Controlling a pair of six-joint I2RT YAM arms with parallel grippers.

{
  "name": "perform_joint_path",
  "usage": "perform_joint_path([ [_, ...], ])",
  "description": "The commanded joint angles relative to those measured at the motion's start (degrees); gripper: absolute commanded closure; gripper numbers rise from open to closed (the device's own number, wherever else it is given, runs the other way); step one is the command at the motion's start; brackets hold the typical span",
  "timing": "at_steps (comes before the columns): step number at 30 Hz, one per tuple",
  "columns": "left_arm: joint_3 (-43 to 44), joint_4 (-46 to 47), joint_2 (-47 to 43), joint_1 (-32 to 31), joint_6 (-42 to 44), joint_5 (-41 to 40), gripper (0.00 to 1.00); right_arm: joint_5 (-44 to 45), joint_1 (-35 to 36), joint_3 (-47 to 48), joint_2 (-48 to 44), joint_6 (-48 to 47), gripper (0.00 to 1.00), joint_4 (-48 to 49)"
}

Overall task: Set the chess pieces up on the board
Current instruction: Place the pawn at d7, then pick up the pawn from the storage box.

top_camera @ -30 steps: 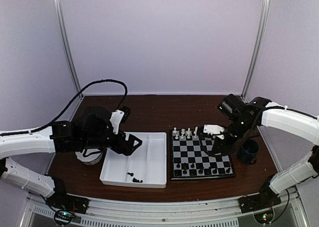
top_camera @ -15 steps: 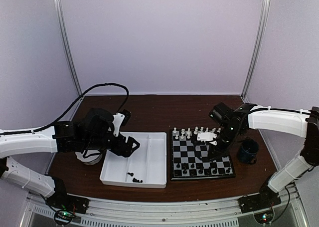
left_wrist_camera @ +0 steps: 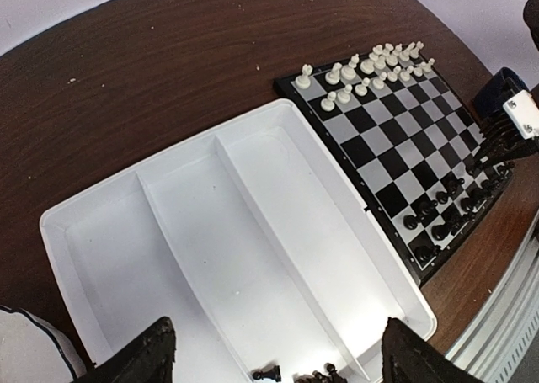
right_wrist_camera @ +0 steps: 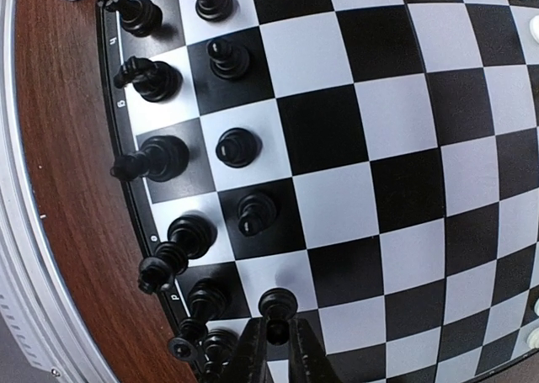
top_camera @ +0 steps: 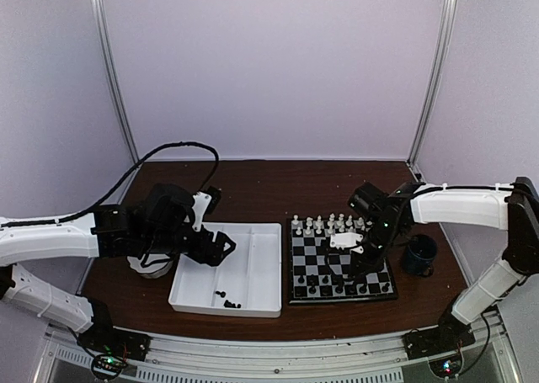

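One chessboard (top_camera: pixel 316 257), one white divided tray (top_camera: pixel 261 265), one blue mug (top_camera: pixel 419 252)

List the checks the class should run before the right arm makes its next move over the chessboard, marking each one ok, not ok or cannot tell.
1. Right end effector closed on the small black pawn: ok.
2. Pawn in line with the row of black pawns on the black-and-pale checked chessboard: ok.
3. Pawn base seated on its square: cannot tell, the fingers hide it.
4. Left end effector open, empty, away from the board: ok.
5. White divided plastic tray cleared of black pieces: not ok, a few lie in it.
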Motion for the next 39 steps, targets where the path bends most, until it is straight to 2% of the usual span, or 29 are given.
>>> perform_joint_path([
  [1, -0.1, 0.5, 1.0, 0.3, -1.1, 0.2, 0.16, 0.9, 1.2, -0.2, 1.0, -0.6, 0.89, 1.1],
  [17, -0.4, -0.2, 1.3, 0.3, -1.3, 0.1, 0.16, 3.3, 2.4, -0.3, 2.9, -0.5, 0.87, 1.2],
  [24, -0.3, -2.7, 0.9, 0.3, -2.5, -0.2, 0.16, 2.7, 2.6, 0.5, -0.3, 0.5, 0.81, -0.3],
  [26, 0.2, -6.3, 1.3, 0.3, -3.6, -0.3, 0.20, 2.7, 2.6, 0.9, -2.2, 0.5, 0.79, -1.4],
  [33, 6.3, -24.4, 6.9, 0.2, -9.0, 5.5, 0.45, 4.1, 2.4, -0.9, -10.9, 1.0, 0.72, -1.2],
  [37, 7.1, -24.2, 11.5, -1.7, -14.3, 10.3, 0.50, 6.1, 2.0, -2.5, -12.6, 1.2, 0.70, 1.2],
  [39, 8.3, -23.8, 14.0, -3.2, -17.7, 9.7, 0.50, 6.1, 1.7, -2.3, -12.6, 1.1, 0.70, 1.3],
])
